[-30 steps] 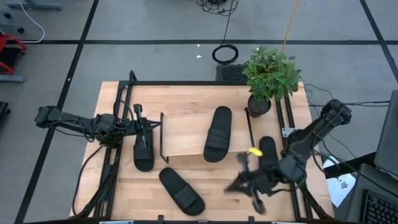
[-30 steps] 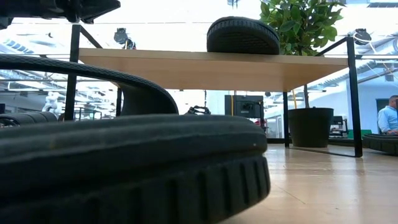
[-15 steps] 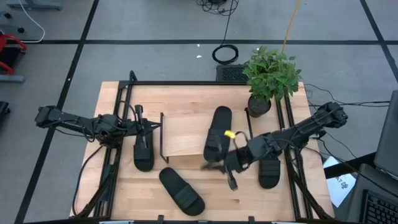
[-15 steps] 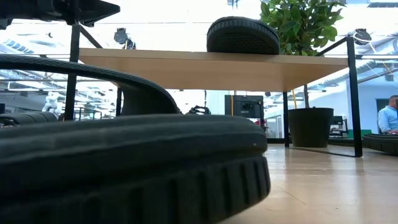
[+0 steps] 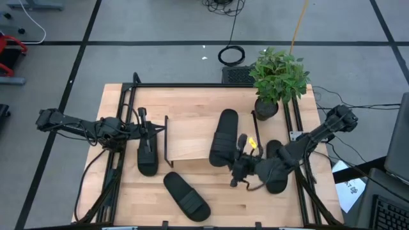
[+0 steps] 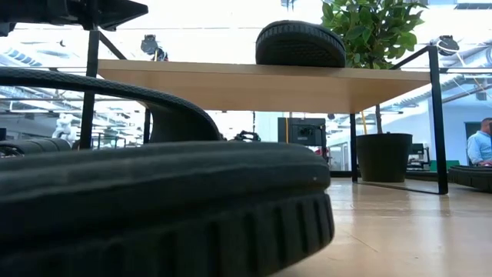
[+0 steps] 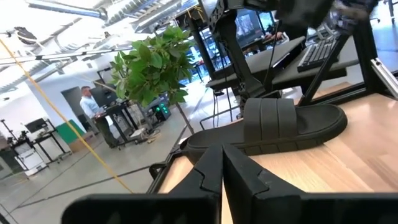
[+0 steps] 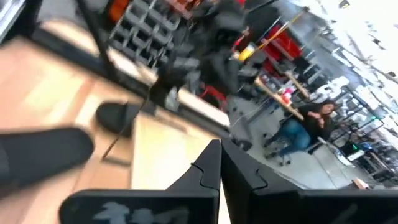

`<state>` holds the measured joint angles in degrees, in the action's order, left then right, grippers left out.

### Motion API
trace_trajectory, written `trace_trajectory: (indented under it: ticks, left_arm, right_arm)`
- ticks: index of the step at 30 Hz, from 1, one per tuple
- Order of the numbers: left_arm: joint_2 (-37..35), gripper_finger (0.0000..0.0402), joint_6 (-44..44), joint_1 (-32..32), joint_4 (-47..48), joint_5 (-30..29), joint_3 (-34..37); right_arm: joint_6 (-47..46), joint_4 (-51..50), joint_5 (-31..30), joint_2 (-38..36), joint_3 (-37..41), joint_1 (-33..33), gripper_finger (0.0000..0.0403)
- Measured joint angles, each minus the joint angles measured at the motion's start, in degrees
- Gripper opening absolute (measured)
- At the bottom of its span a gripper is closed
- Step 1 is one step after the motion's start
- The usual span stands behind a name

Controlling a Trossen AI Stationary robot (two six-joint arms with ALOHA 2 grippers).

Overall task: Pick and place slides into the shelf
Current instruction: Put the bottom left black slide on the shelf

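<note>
Since the earlier frame, your right end effector [image 5: 241, 171] has swung back beside the slide [image 5: 223, 137] on the shelf [image 5: 188, 145], fingers closed and empty. Your left end effector [image 5: 149, 130], pinched nearly shut, rests over a table-level slide [image 5: 147, 157], not reaching for it.

Potted plant on table, clutter on floor and in room behind.
Green leafy plant in dark round pot [image 5: 267, 107] stands at the light wooden tabletop [image 5: 192, 102] far right corner. Coiled black cable [image 5: 231, 55] lies on grey floor beyond the far edge. Person in light blue shirt [image 6: 480, 144] sits far behind table; seated person in jeans [image 8: 303, 127] in room.
</note>
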<state>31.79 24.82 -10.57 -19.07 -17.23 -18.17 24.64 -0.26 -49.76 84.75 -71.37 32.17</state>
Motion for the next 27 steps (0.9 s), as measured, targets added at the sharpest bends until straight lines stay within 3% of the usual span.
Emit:
trace_trajectory:
  ticks: [10, 14, 19, 22, 27]
  left_arm:
    - [0.0, 0.0021, -0.8, 0.0, 0.9, -2.4, 0.0]
    - [0.0, 0.0021, -0.8, 0.0, 0.9, -2.4, 0.0]
    - [0.0, 0.0021, -0.9, 0.0, 1.0, -2.4, 0.0]
    - [0.0, 0.0021, -1.2, 0.0, 1.3, -2.4, 0.0]
    - [0.0, 0.0021, -1.2, 0.0, 1.4, -2.4, 0.0]
  right_arm:
    - [4.7, 2.6, -15.2, 6.3, 0.0, 5.3, 0.0018]
    - [6.5, 6.2, -20.1, 7.8, 0.0, 6.0, 0.0076]
    - [6.5, 6.1, -21.3, 10.2, 0.0, 5.6, 0.0179]
    - [6.6, 6.6, -25.2, 12.0, 0.0, 5.2, 0.0235]
    - [7.8, 9.9, -31.8, 14.5, 0.0, 5.4, 0.0281]
